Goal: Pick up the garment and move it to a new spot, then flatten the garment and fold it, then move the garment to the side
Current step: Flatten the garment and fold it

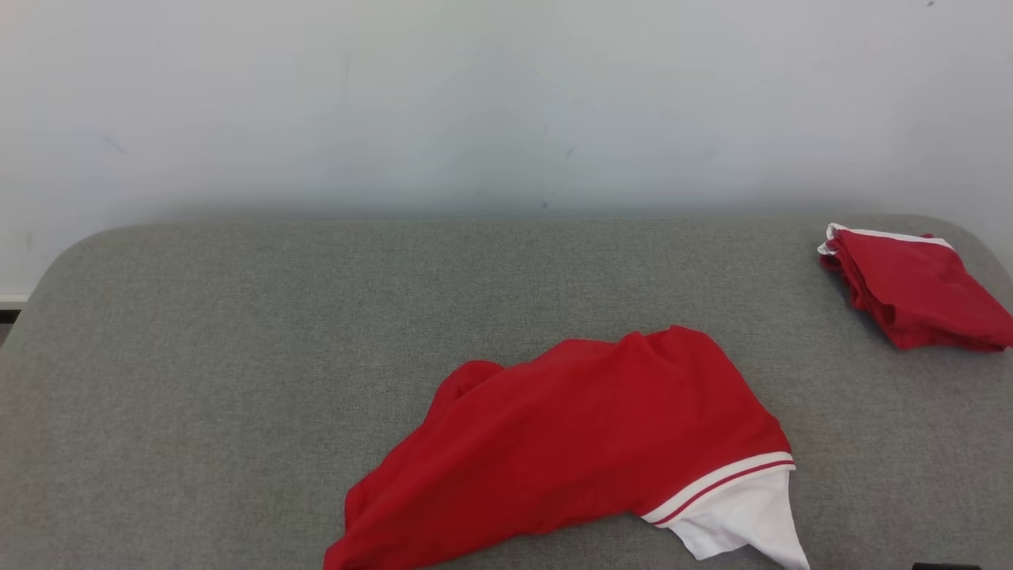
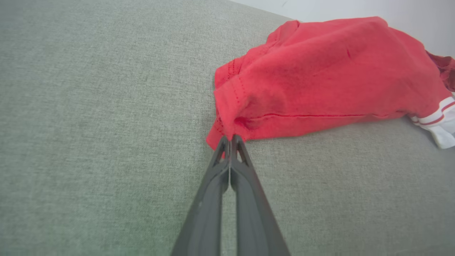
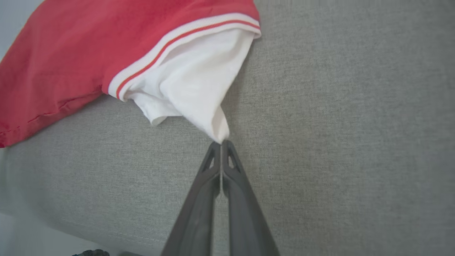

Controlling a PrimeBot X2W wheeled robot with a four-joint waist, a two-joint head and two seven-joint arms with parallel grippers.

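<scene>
Your red garment (image 1: 586, 443) is lying crumpled at the near edge of the grey cushion (image 1: 237, 356). Your left gripper (image 2: 230, 138) is clamping its red hem and your right gripper (image 3: 221, 143) is clamping the white tip, possibly a sleeve. Flattening and folding are waiting. A folded red pile (image 1: 918, 289) is sitting far right.

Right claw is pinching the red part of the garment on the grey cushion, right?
No. The right claw is pinching the white part of the garment, not the red part, on the grey cushion. The right wrist view shows it.
</scene>
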